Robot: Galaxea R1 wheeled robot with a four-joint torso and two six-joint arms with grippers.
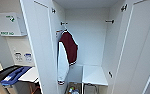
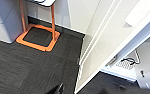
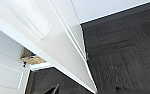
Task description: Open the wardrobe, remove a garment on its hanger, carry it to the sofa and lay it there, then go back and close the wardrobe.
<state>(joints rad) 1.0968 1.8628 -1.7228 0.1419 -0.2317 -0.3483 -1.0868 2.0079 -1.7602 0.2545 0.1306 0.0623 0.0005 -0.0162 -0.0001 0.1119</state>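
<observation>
The wardrobe (image 1: 88, 37) stands right in front of me with both white doors swung wide, the left door (image 1: 38, 45) and the right door (image 1: 136, 50). Inside at the left, a maroon jacket (image 1: 69, 47) with white sleeves hangs high up by a pale hanger hook (image 1: 64, 30). The rest of the hanging space is bare white wall. A white shelf (image 1: 94, 75) sits low at the right. The left wrist view looks along a wardrobe door (image 2: 103, 42), with a dark bit of my left gripper (image 2: 58, 89) near it. My right gripper (image 3: 54, 90) shows as a dark tip below the other door (image 3: 48, 45).
A white first-aid box (image 1: 8, 23) hangs on the wall to the left, above grey bins with blue and black lids. An orange-framed stand (image 2: 41, 40) and a grey cabinet (image 2: 3, 22) rest on dark carpet (image 2: 28, 72). Small objects (image 1: 73, 90) lie on the wardrobe floor.
</observation>
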